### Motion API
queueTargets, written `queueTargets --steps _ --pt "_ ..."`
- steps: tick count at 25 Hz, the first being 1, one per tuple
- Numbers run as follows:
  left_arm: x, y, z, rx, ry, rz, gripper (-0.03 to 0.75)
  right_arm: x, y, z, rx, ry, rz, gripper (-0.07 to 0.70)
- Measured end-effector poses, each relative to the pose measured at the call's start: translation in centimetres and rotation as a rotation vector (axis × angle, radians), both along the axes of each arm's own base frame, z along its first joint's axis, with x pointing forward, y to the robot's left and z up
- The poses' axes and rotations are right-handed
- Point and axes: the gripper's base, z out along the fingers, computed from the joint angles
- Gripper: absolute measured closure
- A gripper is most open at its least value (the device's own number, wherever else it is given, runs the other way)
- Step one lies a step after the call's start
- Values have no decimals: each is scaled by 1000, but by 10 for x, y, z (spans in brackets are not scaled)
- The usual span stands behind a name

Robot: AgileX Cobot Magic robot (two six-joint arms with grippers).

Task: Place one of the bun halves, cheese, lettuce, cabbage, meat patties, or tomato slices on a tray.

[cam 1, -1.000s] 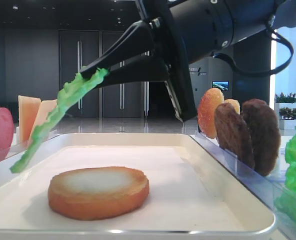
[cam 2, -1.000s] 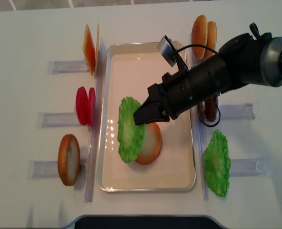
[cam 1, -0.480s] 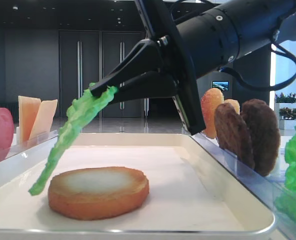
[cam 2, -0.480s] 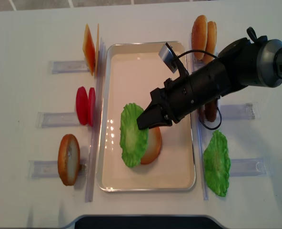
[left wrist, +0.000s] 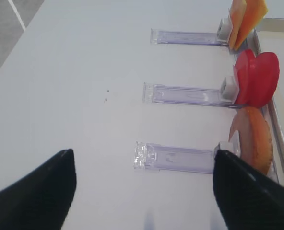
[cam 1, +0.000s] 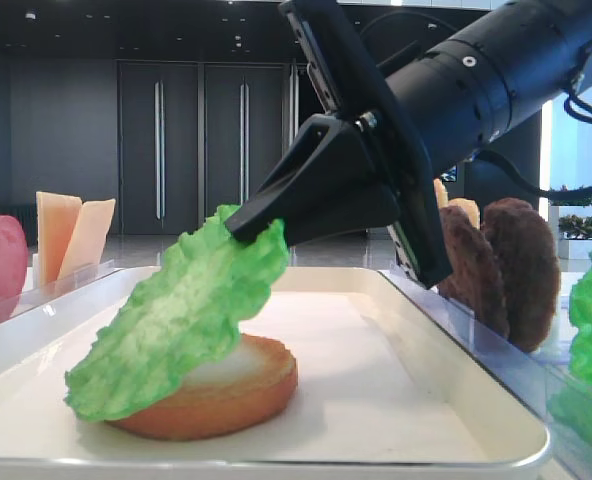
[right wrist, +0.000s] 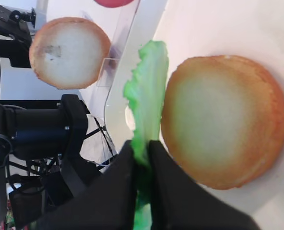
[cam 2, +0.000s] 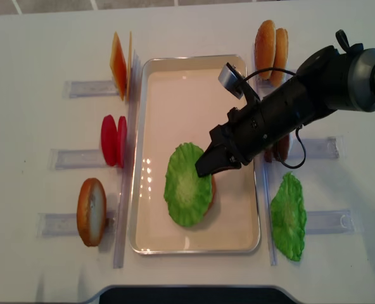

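Observation:
My right gripper point(cam 2: 203, 170) is shut on the edge of a bright green ruffled lettuce leaf point(cam 2: 187, 185). The lettuce point(cam 1: 176, 320) slants down over a bun half point(cam 1: 246, 385) that lies pale face up on the cream tray point(cam 2: 194, 58). Its lower edge rests at the bun's left side. In the right wrist view the black fingers point(right wrist: 118, 191) pinch the lettuce point(right wrist: 149, 96) edge-on beside the bun half point(right wrist: 223, 120). My left gripper point(left wrist: 143, 154) is open over the white table, holding nothing. Cabbage is out of view.
Clear holders flank the tray. On the left stand cheese slices point(cam 2: 119, 57), tomato slices point(cam 2: 114, 140) and a bun half point(cam 2: 90, 211). On the right stand buns point(cam 2: 270, 43), meat patties point(cam 1: 496, 270) partly behind the arm, and a second green leaf point(cam 2: 288, 215).
The right gripper has moved right and down with the lettuce. The leaf, which hung edge-on left of the bun, now lies tilted across the bun's top.

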Motion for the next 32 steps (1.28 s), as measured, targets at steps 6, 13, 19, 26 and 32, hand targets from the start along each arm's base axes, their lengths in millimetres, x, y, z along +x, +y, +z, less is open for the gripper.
queueTargets --steps 6,13,19,26,32 --pt "0 0 0 0 0 0 24 0 -1 -2 -23 -9 4 569" --pt "0 0 0 0 0 0 24 0 -1 -2 -32 6 -10 530" --pt "0 0 0 0 0 0 24 3 -3 7 -40 -44 -41 246" --pt "0 0 0 0 0 0 24 4 -18 48 -40 -204 -87 117" --pt "0 0 0 0 0 0 24 -5 -40 90 -77 -334 -116 113"
